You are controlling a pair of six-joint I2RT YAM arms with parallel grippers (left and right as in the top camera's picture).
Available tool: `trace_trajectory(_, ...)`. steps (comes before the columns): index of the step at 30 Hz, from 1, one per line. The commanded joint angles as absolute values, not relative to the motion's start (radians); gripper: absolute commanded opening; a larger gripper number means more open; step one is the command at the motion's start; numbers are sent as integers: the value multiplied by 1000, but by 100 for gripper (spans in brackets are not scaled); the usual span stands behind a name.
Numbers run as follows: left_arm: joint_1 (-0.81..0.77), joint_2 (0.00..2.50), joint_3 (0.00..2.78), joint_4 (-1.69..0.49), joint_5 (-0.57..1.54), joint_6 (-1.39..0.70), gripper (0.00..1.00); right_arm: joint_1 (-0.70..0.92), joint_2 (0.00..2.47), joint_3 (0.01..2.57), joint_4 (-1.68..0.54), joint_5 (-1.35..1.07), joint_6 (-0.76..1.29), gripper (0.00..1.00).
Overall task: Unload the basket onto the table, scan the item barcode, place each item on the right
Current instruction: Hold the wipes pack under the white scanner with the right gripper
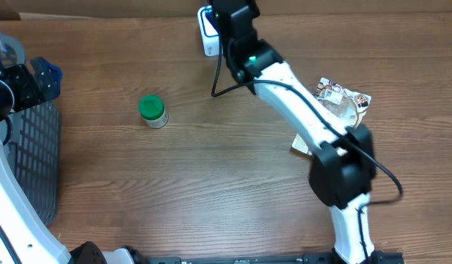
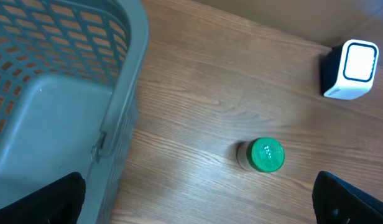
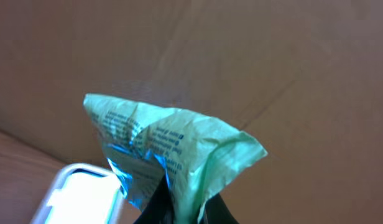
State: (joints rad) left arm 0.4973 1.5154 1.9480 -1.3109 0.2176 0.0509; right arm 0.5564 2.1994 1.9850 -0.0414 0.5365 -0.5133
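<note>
Two arms: the right reaches to the far edge, the left waits by the basket.
Right gripper: clenched on a crumpled green packet, pinched at its lower end so the printed face hangs free.
Packet position: held just above the white scanner, likely for a read; I can't see a barcode.
Left gripper: spread wide, holding nothing, well away from the scanner.
Green-lidded jar: upright on the table, ungripped.

A brown wood-grain table is filling the overhead view, its grain running left to right. A creased tan cardboard panel is standing behind it. Soft, even light is falling across both.
</note>
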Motion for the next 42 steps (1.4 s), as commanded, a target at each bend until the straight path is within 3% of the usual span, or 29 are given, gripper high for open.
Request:
trace_trajectory(1,490,1517,1951,-1309,229,38,99,553,2286,2003,133,617,-846,4)
trace_trajectory(7,490,1517,1951,-1309,229,38,99,553,2405,2003,400,575,-1047,4)
trace_trajectory(42,490,1517,1951,-1309,229,38,100,528,2479,2003,350,534,-1099,4)
